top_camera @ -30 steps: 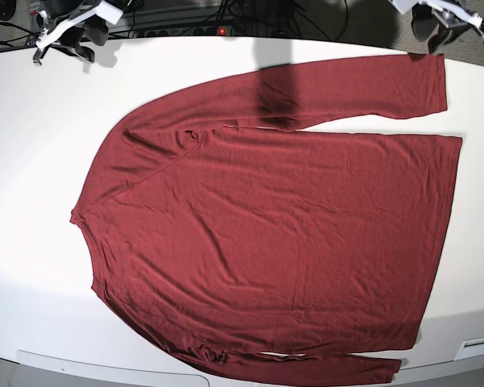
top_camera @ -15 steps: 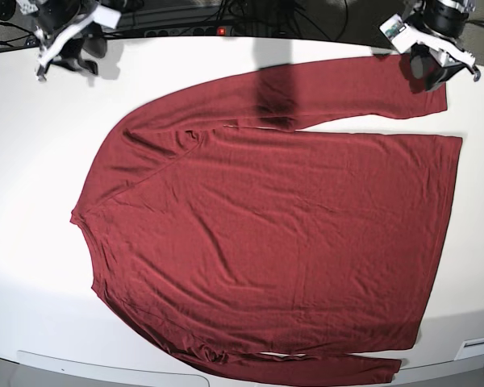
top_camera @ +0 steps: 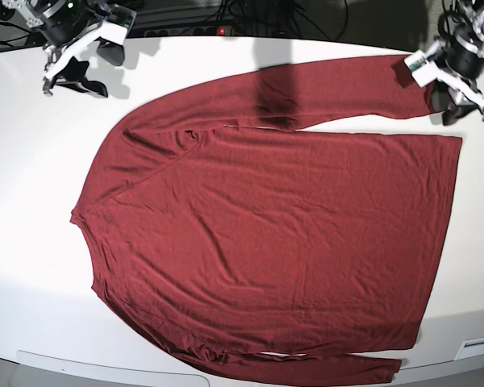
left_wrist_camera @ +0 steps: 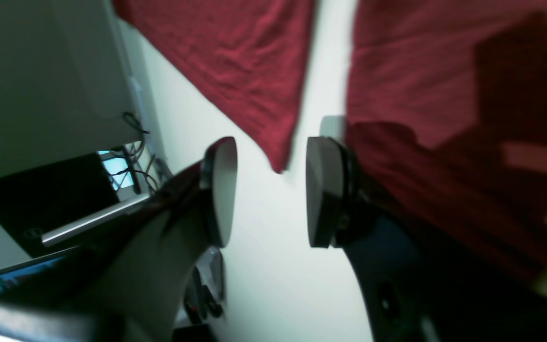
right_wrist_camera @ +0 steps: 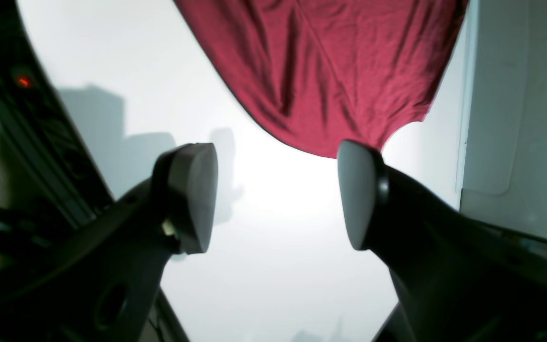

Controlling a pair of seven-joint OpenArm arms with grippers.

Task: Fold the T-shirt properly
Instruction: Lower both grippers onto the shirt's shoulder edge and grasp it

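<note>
The T-shirt, dark red with long sleeves, lies spread flat on the white table. Its upper sleeve runs toward the back right. My left gripper hovers at that sleeve's cuff, open. In the left wrist view, the left gripper has only white table and a fabric corner between its fingers. My right gripper stands wide open at the back left, apart from the shirt. In the right wrist view, the right gripper is over bare table, with the shirt's edge ahead of it.
A power strip with a red light and cables lie along the back edge. A white panel lines the table's front rim. Off the table's side, a screen shows in the left wrist view.
My left gripper has come down from the back right to the sleeve cuff. My right gripper's jaws have spread wider, with the arm staying at the back left.
</note>
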